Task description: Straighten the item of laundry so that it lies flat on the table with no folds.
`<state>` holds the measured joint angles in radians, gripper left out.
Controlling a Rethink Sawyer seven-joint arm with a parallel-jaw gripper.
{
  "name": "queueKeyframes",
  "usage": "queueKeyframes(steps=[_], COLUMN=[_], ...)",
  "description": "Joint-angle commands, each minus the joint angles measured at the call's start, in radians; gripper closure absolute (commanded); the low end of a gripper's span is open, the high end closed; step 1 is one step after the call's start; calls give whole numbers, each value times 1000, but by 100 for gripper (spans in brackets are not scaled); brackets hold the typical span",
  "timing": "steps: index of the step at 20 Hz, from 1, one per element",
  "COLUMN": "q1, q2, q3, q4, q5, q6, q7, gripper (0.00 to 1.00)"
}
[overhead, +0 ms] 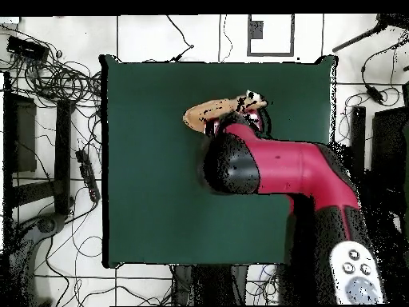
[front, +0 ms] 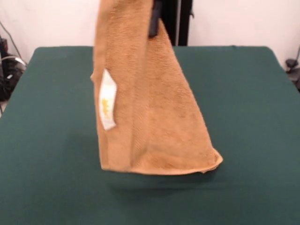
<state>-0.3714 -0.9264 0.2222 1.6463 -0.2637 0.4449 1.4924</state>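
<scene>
Above table (front: 253,117), hanging tapered terry towel (front: 150,122)

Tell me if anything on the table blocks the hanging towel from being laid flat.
Nothing visible does. The towel hangs from the hand above the green table, which shows only bare cloth around and below it in both views.

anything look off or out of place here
Only the towel: rather than lying flat, it hangs upright from the gripper, draped in a long fold, with its lower edge near the green table; whether it touches is unclear. The white label faces outward. No damage or spill shows.
</scene>
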Motion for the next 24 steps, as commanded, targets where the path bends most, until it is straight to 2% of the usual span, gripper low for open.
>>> queueKeyframes(steps=[1, 6, 17, 22, 24], q1=[-50, -21, -7, 19, 13], q2=[53, 79, 160, 192, 197], q3=[-28, -97, -124, -173, -159], q4=[207, 195, 155, 118, 60], q5=[243, 269, 263, 222, 108], q6=[224, 245, 185, 130, 84], q7=[311, 366, 300, 301, 148], gripper=[100, 100, 100, 100, 100])
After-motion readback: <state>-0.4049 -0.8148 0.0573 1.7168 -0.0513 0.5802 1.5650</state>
